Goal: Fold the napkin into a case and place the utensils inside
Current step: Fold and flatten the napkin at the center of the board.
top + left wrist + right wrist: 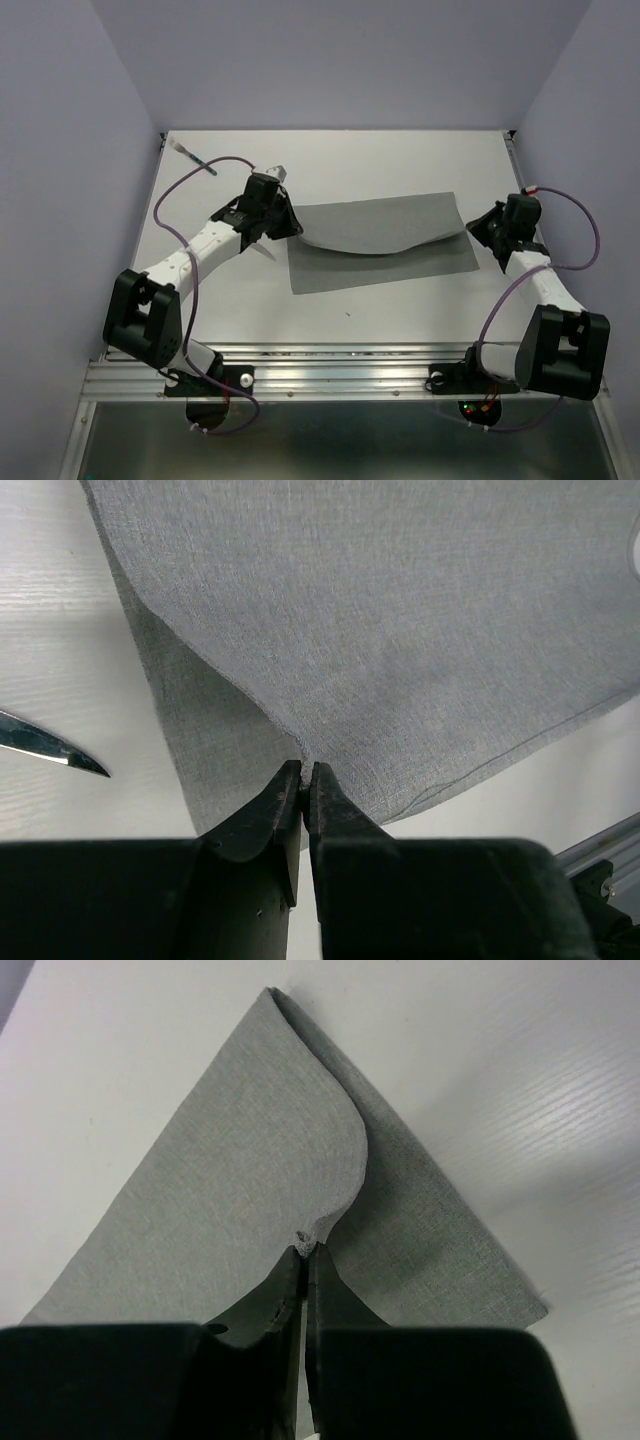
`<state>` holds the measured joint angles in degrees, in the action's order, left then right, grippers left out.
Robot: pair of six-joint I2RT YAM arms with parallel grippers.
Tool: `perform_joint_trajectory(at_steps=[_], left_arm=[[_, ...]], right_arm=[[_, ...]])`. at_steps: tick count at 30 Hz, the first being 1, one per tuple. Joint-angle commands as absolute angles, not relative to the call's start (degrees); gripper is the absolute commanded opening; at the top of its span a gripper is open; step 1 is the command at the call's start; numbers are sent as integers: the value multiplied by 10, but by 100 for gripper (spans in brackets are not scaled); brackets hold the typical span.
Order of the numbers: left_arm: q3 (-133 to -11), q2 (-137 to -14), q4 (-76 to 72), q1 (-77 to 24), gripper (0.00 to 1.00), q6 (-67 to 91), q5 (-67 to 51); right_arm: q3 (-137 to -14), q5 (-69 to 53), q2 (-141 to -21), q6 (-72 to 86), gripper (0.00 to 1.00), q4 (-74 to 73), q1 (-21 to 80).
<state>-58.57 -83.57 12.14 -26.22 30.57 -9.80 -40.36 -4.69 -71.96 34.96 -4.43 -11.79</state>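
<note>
The grey napkin (pixel 385 240) lies across the middle of the table, its near half flat and its far half lifted over it in a sagging fold. My left gripper (pixel 291 229) is shut on the napkin's (pixel 400 630) raised left corner, jaws (pixel 306 770) pinched on the cloth. My right gripper (pixel 470 228) is shut on the raised right corner, a small nub of napkin (pixel 230 1180) showing between its fingertips (pixel 308 1250). One utensil (pixel 193 156) with a teal handle lies at the far left. The knife's silver blade (pixel 50 748) pokes out beside the left arm (pixel 265 251).
Purple-grey walls close in the table on the left, right and back. A metal rail (pixel 330 375) runs along the near edge between the arm bases. Purple cables loop beside each arm.
</note>
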Motion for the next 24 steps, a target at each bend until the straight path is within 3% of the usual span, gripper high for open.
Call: perform_joint_trajectory(at_steps=[1, 24], left_arm=[[-586, -800, 125, -263, 0, 299, -91], [-432, -804, 43, -282, 0, 338, -116]], right_arm=[[-401, -39, -672, 347, 1, -47, -122], [-327, -18, -678, 340, 1, -55, -122]])
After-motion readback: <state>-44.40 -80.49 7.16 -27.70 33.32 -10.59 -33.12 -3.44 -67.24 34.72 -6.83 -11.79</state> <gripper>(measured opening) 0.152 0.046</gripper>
